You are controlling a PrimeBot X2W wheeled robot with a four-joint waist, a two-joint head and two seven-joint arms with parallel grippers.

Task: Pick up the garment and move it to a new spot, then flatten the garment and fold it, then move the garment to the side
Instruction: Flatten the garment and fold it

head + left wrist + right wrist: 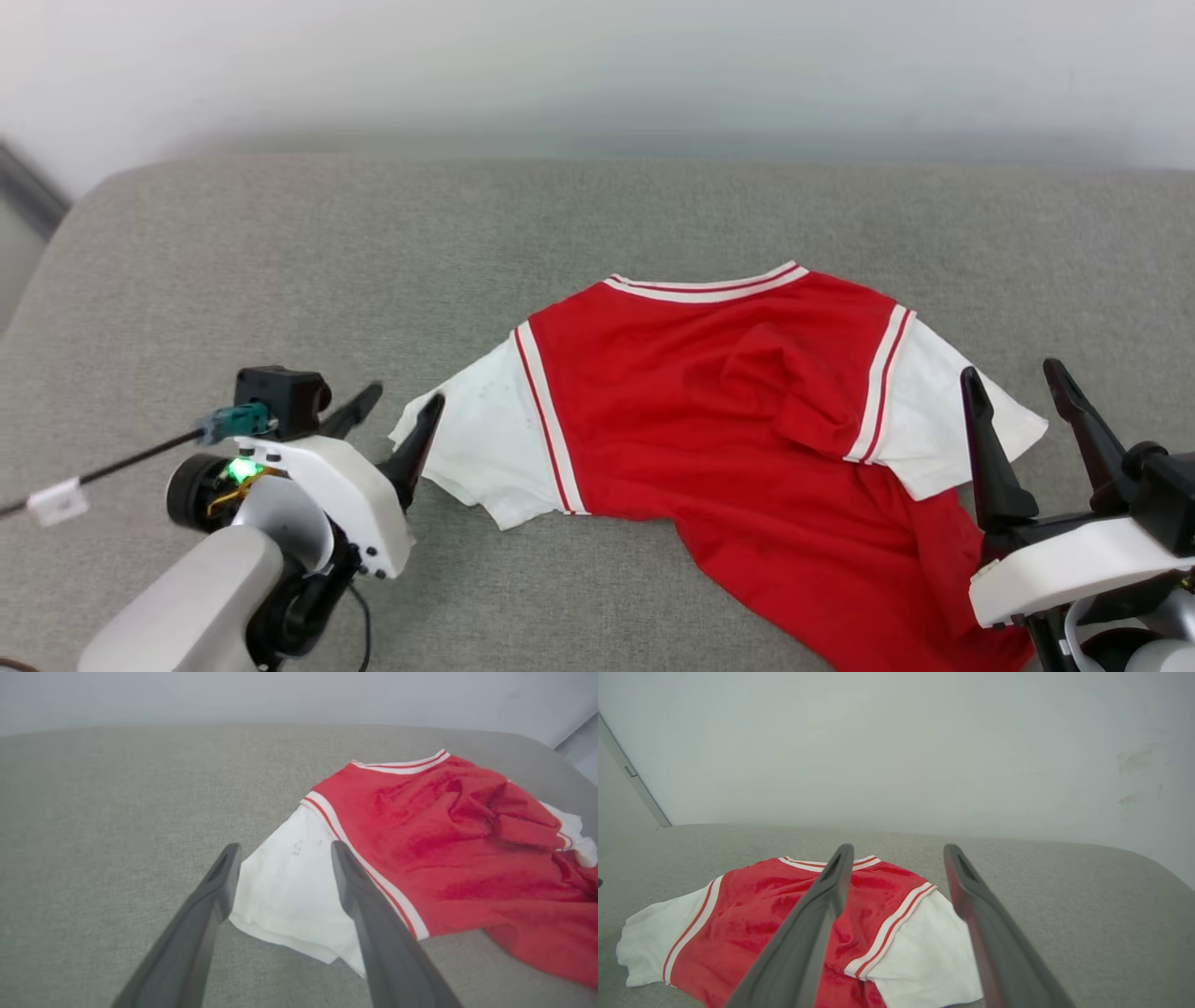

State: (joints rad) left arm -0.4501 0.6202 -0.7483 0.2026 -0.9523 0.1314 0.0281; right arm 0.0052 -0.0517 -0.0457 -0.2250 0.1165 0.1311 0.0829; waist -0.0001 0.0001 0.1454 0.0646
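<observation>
The garment (709,411) lies on the grey cushion, a red jersey with white short sleeves and red-and-white stripe trim. No print shows. It is rumpled on its right half, and its hem trails toward the lower right. My left gripper (403,397) is open at the edge of the left white sleeve (476,448). In the left wrist view that sleeve (289,891) lies under the spread fingers of the left gripper (285,848). My right gripper (1011,370) is open by the right sleeve (943,420), with red cloth below it. The right wrist view looks past the right gripper (899,848) onto the garment (761,905).
The grey cushion (280,271) stretches wide to the left and behind the garment, ending at a pale wall (597,65). A thin black cable with a white tag (58,499) runs off the left arm. A dark frame strip (28,191) stands at the far left.
</observation>
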